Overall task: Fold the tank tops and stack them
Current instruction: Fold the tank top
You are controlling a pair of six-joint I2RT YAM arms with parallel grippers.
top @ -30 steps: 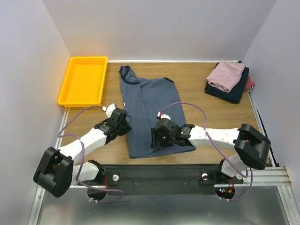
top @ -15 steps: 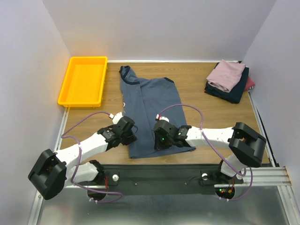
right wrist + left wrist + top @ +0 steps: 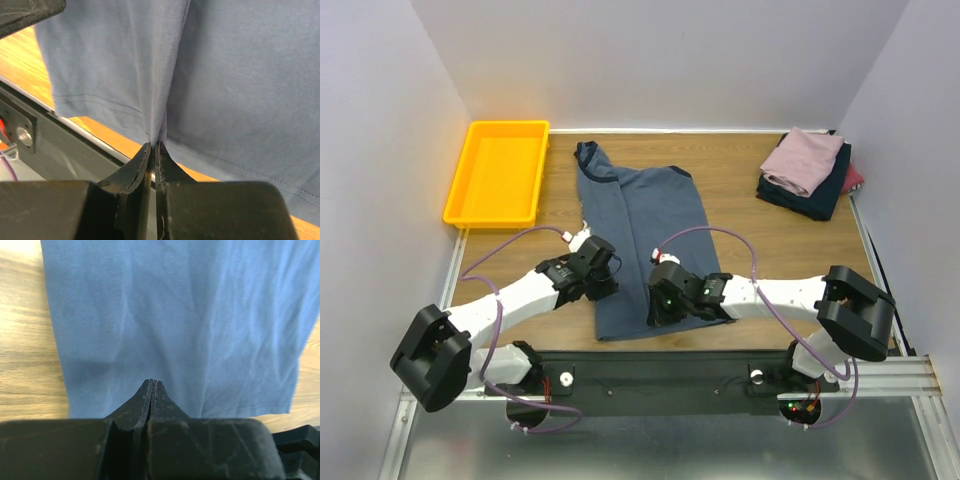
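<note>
The blue top (image 3: 642, 225) lies flat mid-tabletop (image 3: 750, 240). It looks soft, light and limp. Only the right tool (image 3: 154, 146) pinches its near hem, a sound hold; lifted, it should drape.

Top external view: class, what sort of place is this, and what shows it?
Probably a robot lab cell: bare white walls box in a wooden table, left arm and right arm are bolted at its near edge, and a slate-blue tank top lies spread there.
</note>
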